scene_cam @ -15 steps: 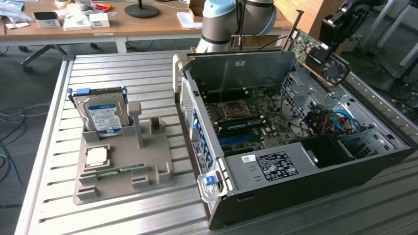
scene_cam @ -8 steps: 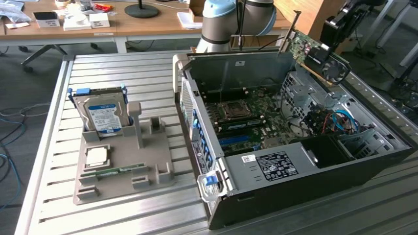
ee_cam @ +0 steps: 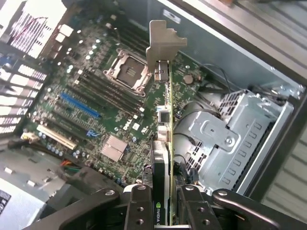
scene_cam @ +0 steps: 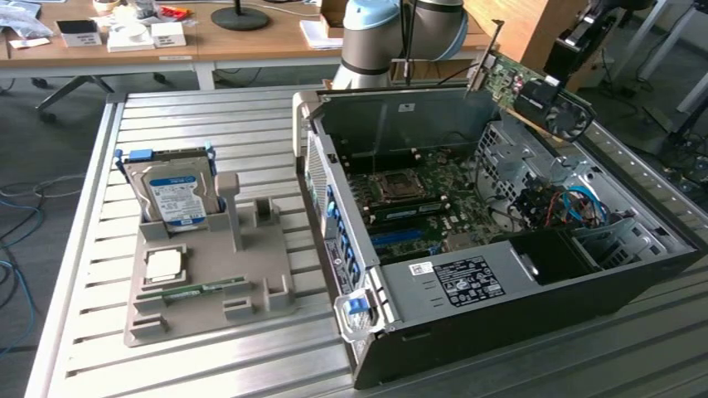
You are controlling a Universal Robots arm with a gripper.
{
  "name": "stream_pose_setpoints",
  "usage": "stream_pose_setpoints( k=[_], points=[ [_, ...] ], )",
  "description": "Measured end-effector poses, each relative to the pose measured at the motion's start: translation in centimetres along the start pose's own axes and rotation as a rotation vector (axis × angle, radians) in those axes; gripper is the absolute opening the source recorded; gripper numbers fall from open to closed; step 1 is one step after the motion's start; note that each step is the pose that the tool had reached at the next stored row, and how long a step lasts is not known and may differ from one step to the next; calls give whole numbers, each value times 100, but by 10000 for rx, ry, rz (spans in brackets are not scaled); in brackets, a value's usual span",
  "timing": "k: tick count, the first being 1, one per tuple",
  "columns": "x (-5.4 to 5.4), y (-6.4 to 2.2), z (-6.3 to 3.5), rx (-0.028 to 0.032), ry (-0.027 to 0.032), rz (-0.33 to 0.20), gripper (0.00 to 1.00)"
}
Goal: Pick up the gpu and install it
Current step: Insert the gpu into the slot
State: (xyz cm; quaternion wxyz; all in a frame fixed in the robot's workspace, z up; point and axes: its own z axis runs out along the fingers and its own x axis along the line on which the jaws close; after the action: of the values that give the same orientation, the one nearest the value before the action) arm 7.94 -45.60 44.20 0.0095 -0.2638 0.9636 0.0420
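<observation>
The gpu, a green card with a black fan cover and a grey metal end bracket, hangs tilted over the far rim of the open computer case. My gripper is shut on its far end. In the wrist view the gpu appears edge-on, held between the two fingers, with its bracket pointing away over the motherboard. The card is well above the board and touches nothing. A blue expansion slot lies bare on the board, off to one side of the card.
A grey parts holder on the slatted table at the exterior view's left carries a hard drive, a processor and a memory stick. A metal drive cage sits inside the case beside the gpu. The arm's base stands behind the case.
</observation>
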Motion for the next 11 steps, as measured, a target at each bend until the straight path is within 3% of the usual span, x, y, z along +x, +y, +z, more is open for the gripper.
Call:
stream_pose_setpoints(
  k=[11],
  points=[
    [0,0,2,-72,135,-1767,27]
  ],
)
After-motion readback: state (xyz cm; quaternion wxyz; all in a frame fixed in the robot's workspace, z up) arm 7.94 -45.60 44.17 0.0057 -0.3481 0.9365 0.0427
